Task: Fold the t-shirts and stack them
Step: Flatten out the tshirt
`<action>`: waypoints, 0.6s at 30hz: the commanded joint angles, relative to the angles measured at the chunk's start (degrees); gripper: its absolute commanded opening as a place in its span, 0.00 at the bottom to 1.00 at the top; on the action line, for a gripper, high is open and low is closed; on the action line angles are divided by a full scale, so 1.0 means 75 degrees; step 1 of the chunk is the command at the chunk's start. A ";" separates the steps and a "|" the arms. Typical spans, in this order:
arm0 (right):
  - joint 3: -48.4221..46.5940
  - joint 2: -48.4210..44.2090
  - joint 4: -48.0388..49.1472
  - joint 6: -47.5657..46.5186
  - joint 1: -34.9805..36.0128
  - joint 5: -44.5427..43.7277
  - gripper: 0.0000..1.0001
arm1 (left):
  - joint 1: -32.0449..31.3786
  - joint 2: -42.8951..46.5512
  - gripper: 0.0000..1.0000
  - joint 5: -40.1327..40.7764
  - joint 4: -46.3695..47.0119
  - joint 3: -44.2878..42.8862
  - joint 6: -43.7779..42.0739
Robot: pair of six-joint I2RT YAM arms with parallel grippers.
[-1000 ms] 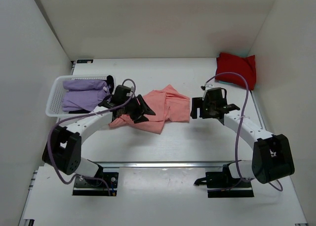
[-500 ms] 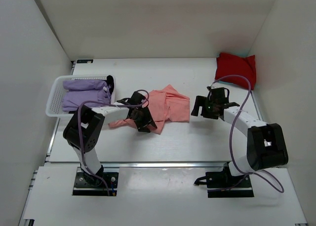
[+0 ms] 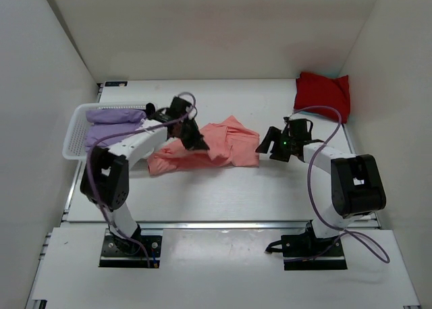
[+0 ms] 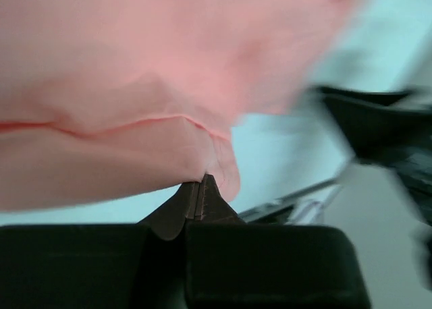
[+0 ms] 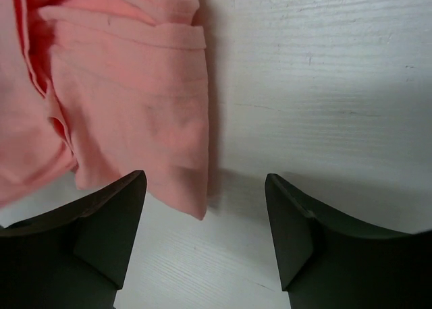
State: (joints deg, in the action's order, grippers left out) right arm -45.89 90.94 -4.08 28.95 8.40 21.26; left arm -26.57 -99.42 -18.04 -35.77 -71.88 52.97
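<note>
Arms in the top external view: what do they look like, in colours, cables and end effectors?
Both the left arm and right arm have white links with bulky black joint housings and black base plates. A lilac cable loops along each. The left end effector and right end effector are black, two-fingered.

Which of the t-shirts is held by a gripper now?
The salmon-pink t-shirt mid-table: the left gripper is shut on its fold. The red t-shirt lies at the far right, the lavender t-shirts in the basket.
</note>
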 commanded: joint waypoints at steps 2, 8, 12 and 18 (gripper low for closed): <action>-0.0127 -0.0242 0.0859 0.0826 -0.0288 0.0540 0.67 | 0.0506 0.1536 0.00 -0.0464 -0.1054 -0.1431 -0.0125; -0.0888 0.0296 0.0744 0.1483 -0.0347 0.0938 0.64 | 0.0882 0.2789 0.00 -0.0852 -0.1816 -0.1139 -0.0066; -0.1264 0.0660 0.0567 0.1800 -0.0149 0.1010 0.60 | 0.1104 0.3340 0.00 -0.0724 -0.2402 -0.1291 -0.0230; -0.2025 0.1257 -0.0462 0.1941 0.0015 0.0928 0.61 | 0.1327 0.3973 0.00 -0.0969 -0.2649 -0.0859 -0.0231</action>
State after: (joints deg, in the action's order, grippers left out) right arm -57.32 98.70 -3.40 42.15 7.53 27.99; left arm -17.37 -73.73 -23.44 -53.17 -79.59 51.75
